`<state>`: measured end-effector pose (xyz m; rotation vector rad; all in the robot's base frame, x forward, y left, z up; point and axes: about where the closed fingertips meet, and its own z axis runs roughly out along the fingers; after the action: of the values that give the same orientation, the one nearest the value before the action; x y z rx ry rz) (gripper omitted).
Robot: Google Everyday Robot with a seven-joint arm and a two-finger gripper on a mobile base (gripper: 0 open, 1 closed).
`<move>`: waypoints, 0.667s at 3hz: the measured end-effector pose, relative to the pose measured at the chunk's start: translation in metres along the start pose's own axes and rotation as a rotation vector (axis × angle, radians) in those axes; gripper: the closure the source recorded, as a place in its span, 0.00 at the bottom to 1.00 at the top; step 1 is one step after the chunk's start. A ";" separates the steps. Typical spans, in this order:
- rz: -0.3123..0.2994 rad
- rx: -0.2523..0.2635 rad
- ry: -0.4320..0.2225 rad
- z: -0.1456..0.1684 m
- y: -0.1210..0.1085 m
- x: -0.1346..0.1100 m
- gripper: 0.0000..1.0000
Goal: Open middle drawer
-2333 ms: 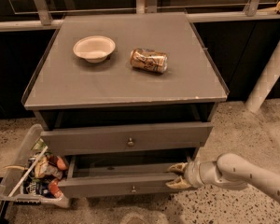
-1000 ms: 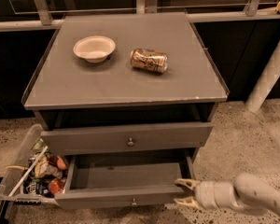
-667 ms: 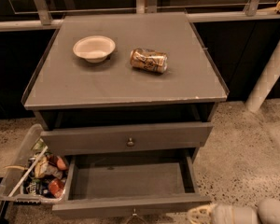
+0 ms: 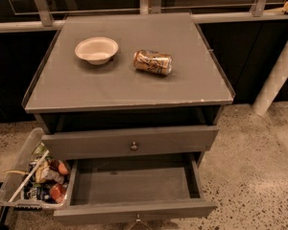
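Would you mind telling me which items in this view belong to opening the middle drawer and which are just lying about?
Part of the job: the middle drawer, pulled out; the gripper, not in this view.

Just lying about: white bowl and tipped can on the cabinet top; closed drawer above the open one; bin of clutter on the floor beside the cabinet.

Lighting: dim, warm, from overhead; faint sheen on cabinet top (image 4: 110, 87), deep shadow beneath; my gripper outside the frame.
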<state>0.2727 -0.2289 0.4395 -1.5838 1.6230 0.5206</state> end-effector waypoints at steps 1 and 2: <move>-0.079 0.033 0.008 0.008 -0.067 -0.029 0.58; -0.083 0.027 0.004 0.010 -0.067 -0.030 0.35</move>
<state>0.3371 -0.2109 0.4721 -1.6249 1.5540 0.4503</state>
